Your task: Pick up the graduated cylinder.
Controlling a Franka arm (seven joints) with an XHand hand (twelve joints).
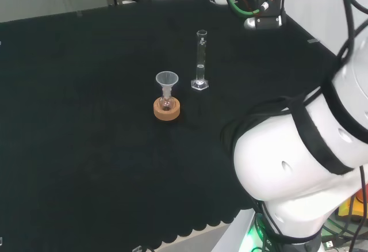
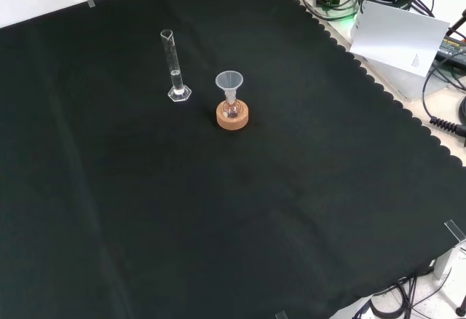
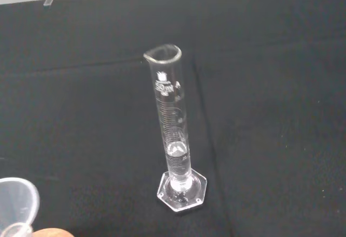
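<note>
The graduated cylinder [image 1: 200, 59] is a tall, thin, clear tube on a hexagonal foot, and it stands upright on the black cloth. In the front view the cylinder [image 2: 175, 68] stands toward the upper left, with nothing touching it. Up close in the wrist view, the cylinder [image 3: 174, 134] shows printed marks, a pouring lip and what looks like a little clear liquid low down. The arm's wrist end [image 1: 264, 7] hangs above the cloth's far right in the head view, apart from the cylinder.
A clear funnel [image 1: 167, 80] sits in a small flask on a cork ring [image 1: 167, 109], just left of and nearer than the cylinder in the head view. The funnel [image 2: 229, 82] is right of the cylinder in the front view. Paper and cables [image 2: 400, 35] lie beyond the cloth's scalloped edge.
</note>
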